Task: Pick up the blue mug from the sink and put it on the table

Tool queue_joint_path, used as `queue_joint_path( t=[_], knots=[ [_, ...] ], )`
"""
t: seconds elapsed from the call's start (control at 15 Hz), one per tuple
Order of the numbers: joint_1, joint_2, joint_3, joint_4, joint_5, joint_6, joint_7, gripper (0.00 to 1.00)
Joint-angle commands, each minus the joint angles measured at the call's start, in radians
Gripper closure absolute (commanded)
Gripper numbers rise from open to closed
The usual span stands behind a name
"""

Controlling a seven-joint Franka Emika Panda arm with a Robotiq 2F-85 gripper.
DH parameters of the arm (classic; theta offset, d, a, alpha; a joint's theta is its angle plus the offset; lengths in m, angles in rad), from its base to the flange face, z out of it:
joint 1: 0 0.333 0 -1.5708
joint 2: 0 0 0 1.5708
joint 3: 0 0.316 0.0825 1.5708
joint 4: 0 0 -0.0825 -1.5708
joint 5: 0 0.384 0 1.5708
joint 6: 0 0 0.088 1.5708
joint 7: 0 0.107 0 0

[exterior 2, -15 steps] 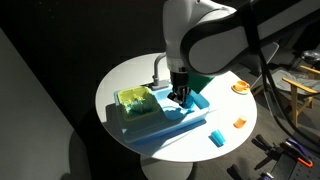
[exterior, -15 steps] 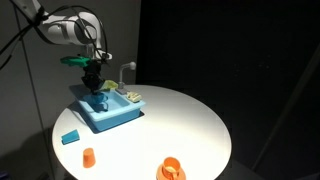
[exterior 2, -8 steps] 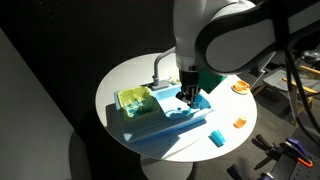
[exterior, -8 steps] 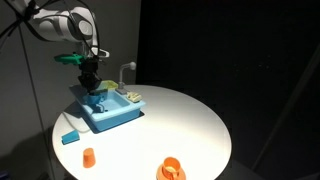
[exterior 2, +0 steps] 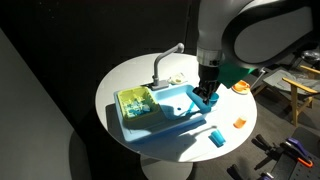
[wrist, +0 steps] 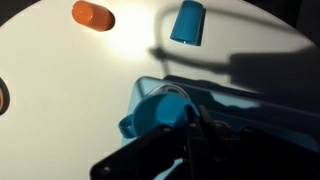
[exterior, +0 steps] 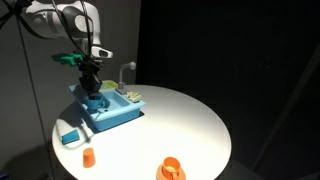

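**Hidden or unclear items**
- In the wrist view, the small cyan-blue mug with a side handle (wrist: 158, 110) fills the lower centre. Its lower part is hidden by the dark fingers (wrist: 150, 160), and shadow covers everything to its right.
- In both exterior views the mug shows as a darker blue shape against the light-blue plastic toy sink (exterior: 112, 115) (exterior 2: 170, 125). Whether the mug hangs clear of the basin cannot be told.
- An orange round dish (exterior: 170, 170) is cut off by the lower frame edge. In an exterior view it (exterior 2: 240, 88) is in plain sight beside the arm.
- A yellow-green object (exterior 2: 135, 102) lies in one sink compartment; its kind cannot be made out.

**Arm pose**
- The white arm is cut off at the frame edge in both exterior views. The wrist points straight down.
- The gripper (exterior: 91, 90) (exterior 2: 205, 98) (wrist: 188, 118) is at the sink end away from the white faucet (exterior: 122, 72) (exterior 2: 165, 62).
- The fingers are clenched on the mug.

**Other items on the large round white counter (exterior: 180, 120) (exterior 2: 125, 75) (wrist: 60, 70)**
- A small orange cup (exterior: 88, 156) (exterior 2: 238, 122) (wrist: 92, 14) and a small blue cup lying on its side rest on it, apart from each other and beside the sink.
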Motion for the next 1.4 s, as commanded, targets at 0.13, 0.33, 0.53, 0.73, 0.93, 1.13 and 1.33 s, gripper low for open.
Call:
queue_joint_path(
  t=[0.13, 0.33, 0.53, 0.73, 0.93, 1.13, 1.33],
  knots=[
    [-0.062, -0.110, -0.017, -0.132, 0.064, 0.075, -0.021, 0.99],
    [-0.093, -0.124, -0.031, -0.173, 0.071, 0.118, -0.035, 0.99],
    [-0.118, -0.129, -0.048, -0.202, 0.068, 0.155, -0.054, 0.99],
    [-0.141, -0.125, -0.064, -0.218, 0.063, 0.187, -0.074, 0.99],
    [-0.161, -0.120, -0.081, -0.228, 0.054, 0.214, -0.104, 0.99],
    [-0.183, -0.110, -0.102, -0.241, 0.057, 0.249, -0.144, 0.99],
    [-0.207, -0.098, -0.124, -0.259, 0.065, 0.286, -0.183, 0.99]
  ],
)
